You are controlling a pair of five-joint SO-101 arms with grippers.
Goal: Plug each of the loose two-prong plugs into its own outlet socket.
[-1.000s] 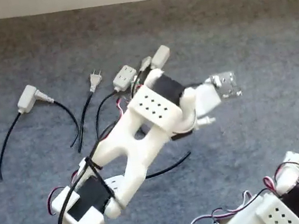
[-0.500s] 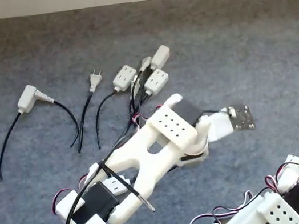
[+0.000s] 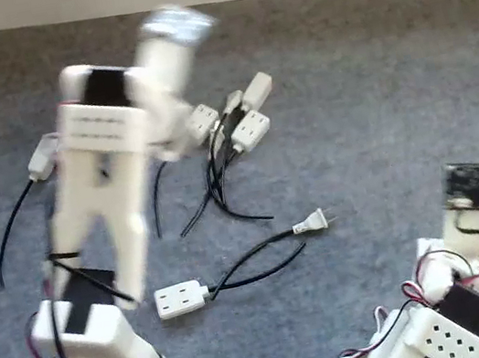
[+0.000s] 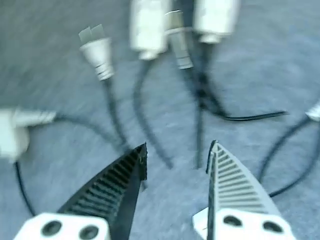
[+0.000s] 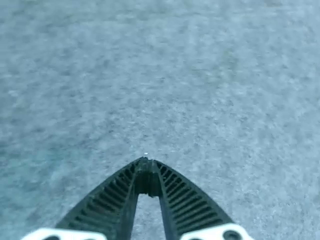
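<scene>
My left gripper (image 4: 176,152) hangs open and empty above the grey carpet. Beyond its fingertips (image 4: 138,156) lie a loose two-prong plug (image 4: 96,48), a white socket block (image 4: 148,22), a second plug (image 4: 178,42) and another socket (image 4: 215,14). In the high view my left arm (image 3: 101,157) stands over the far-left cluster, covering part of it. A loose two-prong plug (image 3: 314,221) lies mid-carpet, its cable running to a white outlet socket (image 3: 179,298). My right gripper (image 5: 146,165) is shut over bare carpet at the near right.
More white sockets (image 3: 249,129) (image 3: 256,90) and an angled white adapter (image 3: 41,158) lie at the back among several tangled black cables (image 3: 223,191). My right arm (image 3: 465,297) sits at the near right. Bare carpet (image 3: 392,96) stretches along the right.
My left arm swung from the centre-right of the carpet up and over to the far left, uncovering the middle plug and socket. The right arm's wrist shifted slightly left and away.
</scene>
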